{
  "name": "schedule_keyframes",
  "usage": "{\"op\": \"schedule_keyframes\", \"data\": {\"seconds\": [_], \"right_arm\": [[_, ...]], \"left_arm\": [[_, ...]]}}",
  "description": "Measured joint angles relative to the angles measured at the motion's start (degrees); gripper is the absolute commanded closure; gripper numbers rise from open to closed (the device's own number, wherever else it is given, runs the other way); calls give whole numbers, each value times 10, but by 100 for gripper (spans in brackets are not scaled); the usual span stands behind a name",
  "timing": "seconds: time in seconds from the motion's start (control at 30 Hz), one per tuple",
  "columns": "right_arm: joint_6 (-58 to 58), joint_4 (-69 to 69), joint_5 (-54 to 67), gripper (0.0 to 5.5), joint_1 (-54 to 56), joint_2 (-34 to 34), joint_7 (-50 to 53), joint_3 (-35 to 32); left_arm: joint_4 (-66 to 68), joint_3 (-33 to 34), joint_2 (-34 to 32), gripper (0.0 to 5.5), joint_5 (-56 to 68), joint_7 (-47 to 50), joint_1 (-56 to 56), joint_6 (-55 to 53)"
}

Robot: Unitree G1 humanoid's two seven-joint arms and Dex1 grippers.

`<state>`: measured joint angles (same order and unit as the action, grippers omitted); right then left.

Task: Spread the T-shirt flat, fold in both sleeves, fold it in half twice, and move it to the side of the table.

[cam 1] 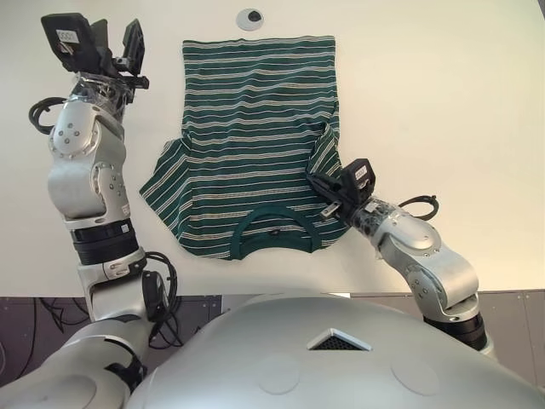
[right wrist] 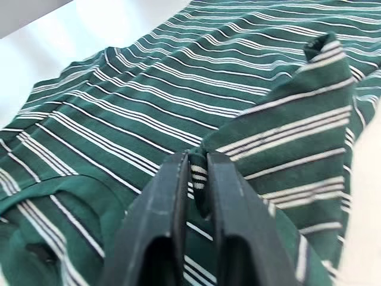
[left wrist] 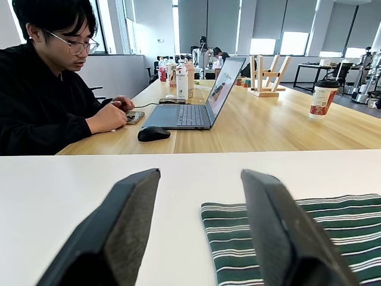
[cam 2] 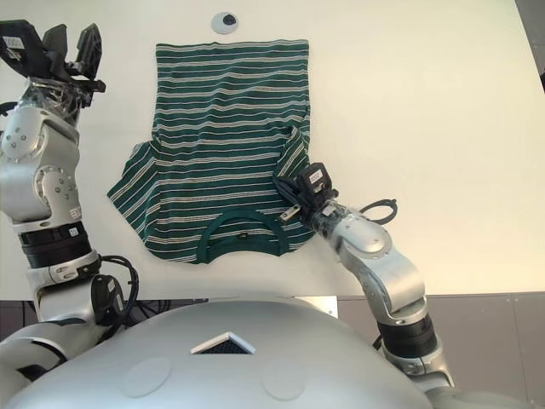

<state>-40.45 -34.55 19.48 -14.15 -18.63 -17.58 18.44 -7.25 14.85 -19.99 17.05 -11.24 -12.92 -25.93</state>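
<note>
T-shirt [cam 1: 247, 145] sleeve [right wrist: 286, 137] is pinched in the right tool [right wrist: 197, 164], its wrist view shows.

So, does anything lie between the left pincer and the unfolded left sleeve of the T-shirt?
Nothing visible does. The open left pincer hangs beside the far left corner of the T-shirt, and bare table lies between it and the left sleeve. The small round disc sits beyond the hem, off that path.

Soft striped cloth T-shirt [cam 1: 247, 136] on smooth matt table [cam 1: 443, 102].
</note>
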Motion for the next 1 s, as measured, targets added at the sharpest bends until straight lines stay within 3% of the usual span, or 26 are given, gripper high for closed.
{"op": "schedule_keyframes", "data": {"seconds": [0.2, 0.3, 0.4, 0.47, 0.7, 0.8, 1.0], "right_arm": [[-25, -32, 21, 332, 1, -25, -36, -13], [-74, -110, 173, 326, 0, -20, -51, -118], [-74, -77, 207, 326, 48, -37, -27, -242], [-58, -32, 138, 326, 61, -78, -16, -234], [36, 38, -40, 326, -16, -140, -26, -112], [41, 30, -18, 326, -52, -132, -43, -135], [-32, -19, 160, 326, -75, -86, -60, -241]], "left_arm": [[-2, 1, 1, 300, -2, 2, 1, 0], [-9, 4, 2, 300, -1, 6, 13, -1], [-23, 13, 3, 300, -1, 11, 23, -3], [-27, 14, 6, 300, 0, 15, 29, -4], [-26, 9, 7, 300, 0, 8, 28, -13], [-26, 8, 6, 300, 0, 6, 26, -15], [-31, 12, 6, 300, 0, 7, 39, -18]]}}
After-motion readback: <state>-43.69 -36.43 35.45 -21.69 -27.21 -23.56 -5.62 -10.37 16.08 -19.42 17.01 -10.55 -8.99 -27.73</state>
